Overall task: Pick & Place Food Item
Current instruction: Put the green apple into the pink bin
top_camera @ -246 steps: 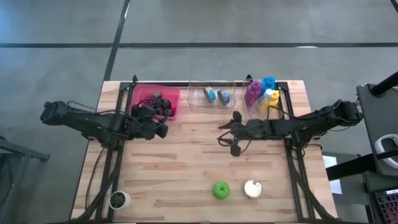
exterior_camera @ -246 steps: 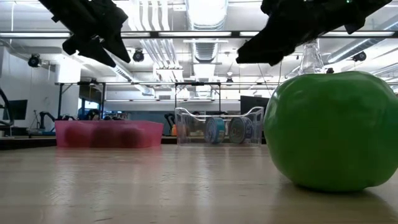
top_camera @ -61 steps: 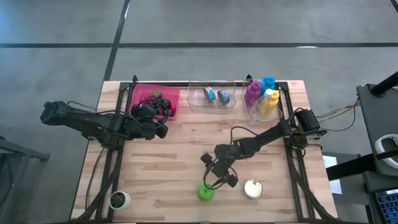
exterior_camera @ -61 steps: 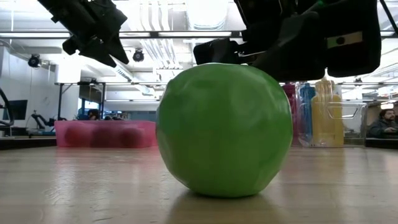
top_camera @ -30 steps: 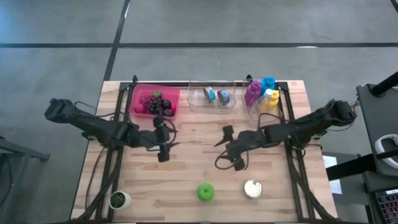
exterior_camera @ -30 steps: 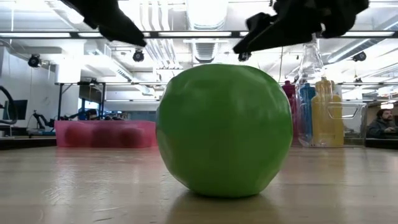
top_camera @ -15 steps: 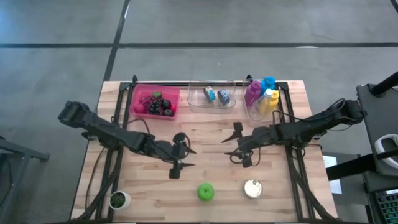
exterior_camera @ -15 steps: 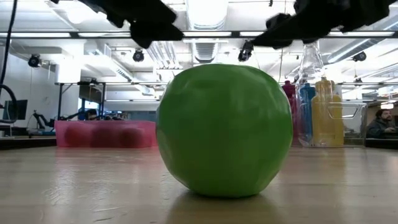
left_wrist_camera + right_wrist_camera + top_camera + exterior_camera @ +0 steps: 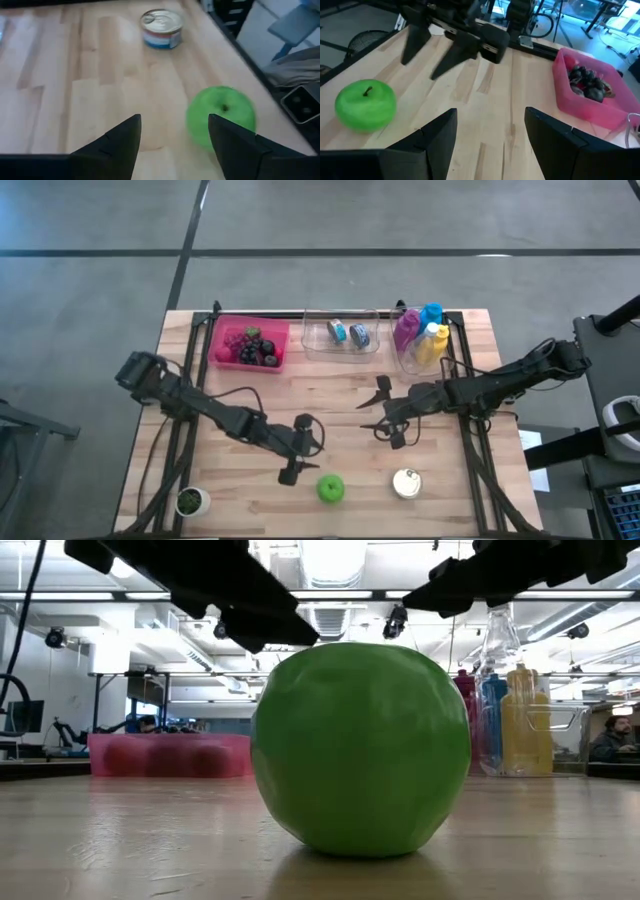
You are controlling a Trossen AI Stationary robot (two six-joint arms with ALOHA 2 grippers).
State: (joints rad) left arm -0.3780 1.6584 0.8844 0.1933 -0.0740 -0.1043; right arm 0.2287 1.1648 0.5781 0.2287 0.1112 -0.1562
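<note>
Reaching toward the lower middle of the high view, the left gripper (image 9: 297, 448) is hovering with its jaws spread and empty just beside the green apple (image 9: 330, 488), while the right gripper (image 9: 385, 412), also parted and empty, is waiting right of centre. The round apple is likely risking a roll toward the near table edge or the tin can (image 9: 406, 483) if a finger is clipping it off-centre. Along the top, the pink bin (image 9: 225, 340) is holding dark fruit, the clear tray (image 9: 316, 340) two small tins, and the clear bin (image 9: 408, 362) coloured bottles.
</note>
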